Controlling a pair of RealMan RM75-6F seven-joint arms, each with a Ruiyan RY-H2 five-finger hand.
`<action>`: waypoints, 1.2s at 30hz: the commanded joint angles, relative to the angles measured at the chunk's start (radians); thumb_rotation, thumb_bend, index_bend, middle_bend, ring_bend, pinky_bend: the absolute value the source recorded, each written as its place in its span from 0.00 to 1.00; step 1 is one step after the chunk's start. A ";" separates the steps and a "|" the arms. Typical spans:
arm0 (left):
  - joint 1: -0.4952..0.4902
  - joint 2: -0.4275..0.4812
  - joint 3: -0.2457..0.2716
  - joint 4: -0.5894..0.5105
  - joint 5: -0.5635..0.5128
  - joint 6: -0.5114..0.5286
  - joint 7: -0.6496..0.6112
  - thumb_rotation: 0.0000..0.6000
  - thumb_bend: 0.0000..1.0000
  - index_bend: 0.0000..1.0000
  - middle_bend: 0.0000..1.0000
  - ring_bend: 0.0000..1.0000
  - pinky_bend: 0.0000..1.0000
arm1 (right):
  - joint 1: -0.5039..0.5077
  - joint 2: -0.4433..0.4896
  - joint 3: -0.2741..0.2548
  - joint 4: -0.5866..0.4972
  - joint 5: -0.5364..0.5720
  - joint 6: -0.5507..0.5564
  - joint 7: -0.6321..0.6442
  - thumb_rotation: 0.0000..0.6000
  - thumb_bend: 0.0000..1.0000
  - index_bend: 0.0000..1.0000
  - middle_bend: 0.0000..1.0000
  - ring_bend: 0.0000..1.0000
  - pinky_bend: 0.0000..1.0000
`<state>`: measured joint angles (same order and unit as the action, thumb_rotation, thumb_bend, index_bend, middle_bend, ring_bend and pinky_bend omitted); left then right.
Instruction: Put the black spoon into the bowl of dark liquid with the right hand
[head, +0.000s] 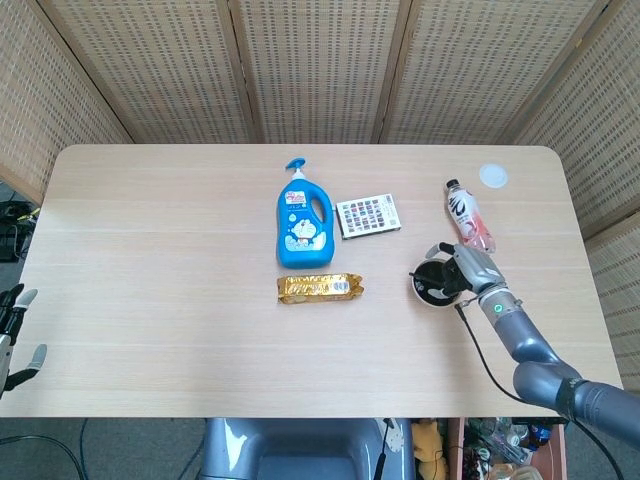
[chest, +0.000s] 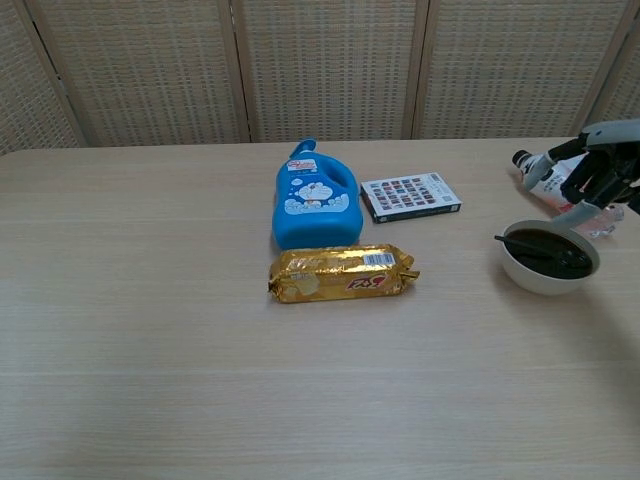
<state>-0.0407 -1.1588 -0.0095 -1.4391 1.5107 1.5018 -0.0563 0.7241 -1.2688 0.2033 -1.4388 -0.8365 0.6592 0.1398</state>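
Note:
The white bowl (chest: 528, 272) of dark liquid stands at the table's right side, also seen in the head view (head: 419, 292). The black spoon (chest: 522, 243) lies in the bowl, its handle tip poking out over the left rim. My right hand (chest: 606, 172) hovers above and to the right of the bowl, holding nothing, clear of the spoon; the head view shows it (head: 471, 266) just beside the bowl. My left hand (head: 12, 332) hangs off the table's left edge with fingers apart and nothing in them.
A pink drink bottle (chest: 545, 176) lies just behind the bowl, close to my right hand. A blue detergent bottle (chest: 315, 200), a gold snack pack (chest: 342, 273) and a patterned box (chest: 410, 195) occupy the table's middle. A white lid (head: 492, 176) sits far right.

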 joint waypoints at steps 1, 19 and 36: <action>0.003 0.003 -0.001 -0.002 -0.005 0.002 0.001 1.00 0.42 0.00 0.00 0.00 0.00 | -0.085 0.047 0.019 -0.092 -0.080 0.141 0.040 1.00 0.06 0.34 0.83 0.94 1.00; 0.018 0.026 0.003 -0.029 0.029 0.049 0.035 1.00 0.42 0.00 0.00 0.00 0.00 | -0.383 0.005 -0.100 -0.151 -0.410 0.812 -0.245 1.00 0.22 0.45 0.41 0.35 0.53; 0.026 0.056 0.038 -0.098 0.074 0.047 0.076 1.00 0.42 0.00 0.00 0.00 0.00 | -0.497 0.069 -0.213 -0.274 -0.519 0.849 -0.462 1.00 0.22 0.19 0.04 0.00 0.04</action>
<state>-0.0144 -1.1028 0.0288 -1.5371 1.5846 1.5482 0.0193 0.2339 -1.2025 -0.0061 -1.7065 -1.3495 1.5035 -0.3219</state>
